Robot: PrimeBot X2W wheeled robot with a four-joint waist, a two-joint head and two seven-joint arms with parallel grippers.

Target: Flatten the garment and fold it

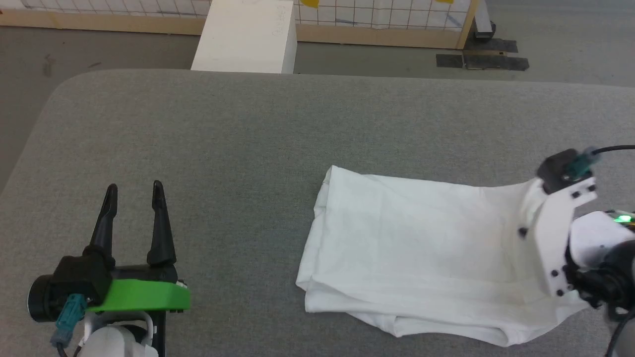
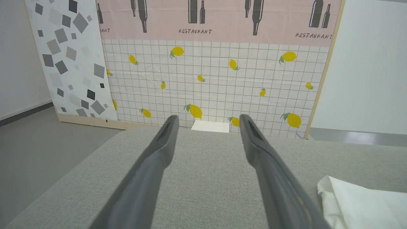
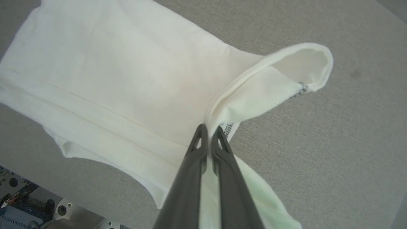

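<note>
the garment (image 1: 421, 248) lies on the right half of the grey counter (image 1: 223, 129). its folded left edge sits near the middle and its near edge runs close to the bottom of the head view. bare counter stretches wide to the left of it and beyond it, up to the straight far edge and the rounded far-left corner. a white box (image 1: 248, 37) stands on the floor past that far edge.

the left fingers (image 1: 158, 218) are over bare counter at the lower left, well apart from the garment. they point toward the far edge, spread wide with nothing between them.

the right wrist tilts down over the garment's right end. the right fingers (image 3: 219, 149) are pinched together on a fold of the cloth beside dark zigzag stitching. a loop of fabric curls up next to them.
</note>
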